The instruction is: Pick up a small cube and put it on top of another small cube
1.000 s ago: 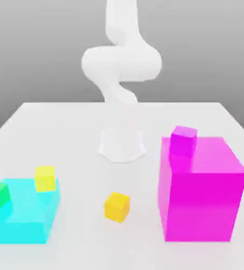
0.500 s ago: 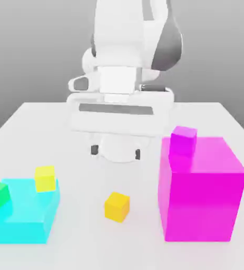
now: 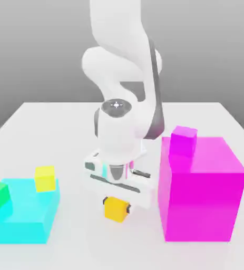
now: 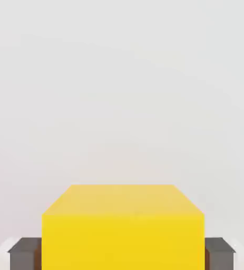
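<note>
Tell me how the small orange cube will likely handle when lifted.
The orange cube looks rigid: crisp edges, no visible bulge between the pincer's pads. Its flat faces meet both pads squarely, so it probably won't roll or twist.

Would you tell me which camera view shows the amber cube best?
The exterior view: the amber cube shows there with its place on the table. The hand view gives two faces close up, between the tool's dark pads.
</note>
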